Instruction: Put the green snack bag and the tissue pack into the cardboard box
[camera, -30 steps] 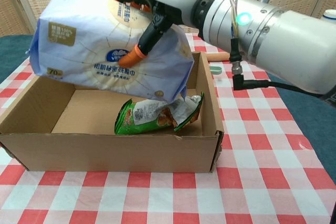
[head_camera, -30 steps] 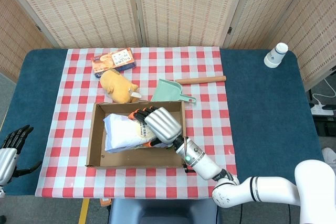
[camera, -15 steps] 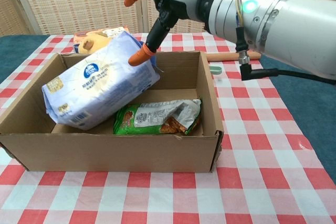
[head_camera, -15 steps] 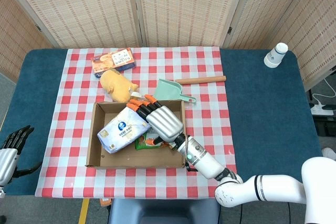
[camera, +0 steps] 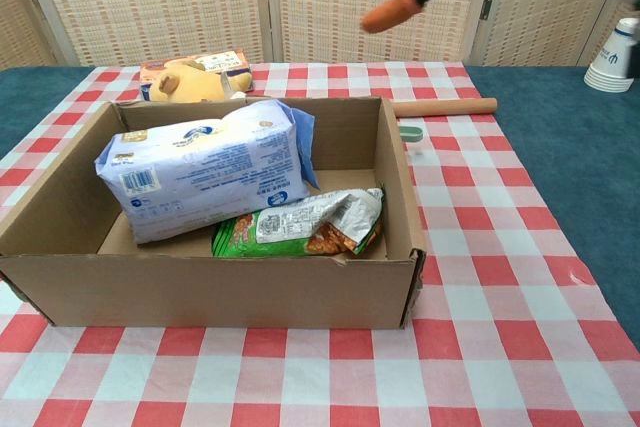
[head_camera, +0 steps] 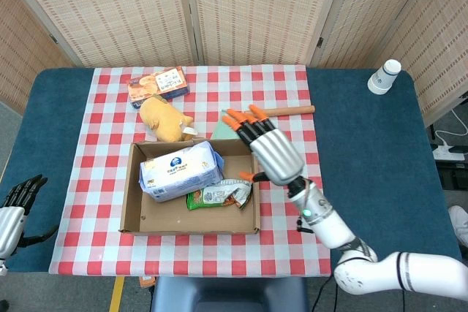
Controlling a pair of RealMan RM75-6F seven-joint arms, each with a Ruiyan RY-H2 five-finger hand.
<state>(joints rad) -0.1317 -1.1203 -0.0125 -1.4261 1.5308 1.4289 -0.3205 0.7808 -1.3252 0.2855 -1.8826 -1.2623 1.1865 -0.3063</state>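
Green snack bag [camera: 300, 226] partly under tissue pack [camera: 205, 166]; dustpan mostly hidden.

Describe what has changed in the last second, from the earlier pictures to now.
The right hand let go of the tissue pack, which dropped into the cardboard box and now rests partly on the green snack bag. The hand then lifted up and away to the box's right side, fingers spread. The snack bag, the left hand at the table edge, and the other table items stayed as they were.

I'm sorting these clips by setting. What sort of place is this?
Probably a staged lab or demo space, not a home: woven screens fence off a table under a checked cloth.
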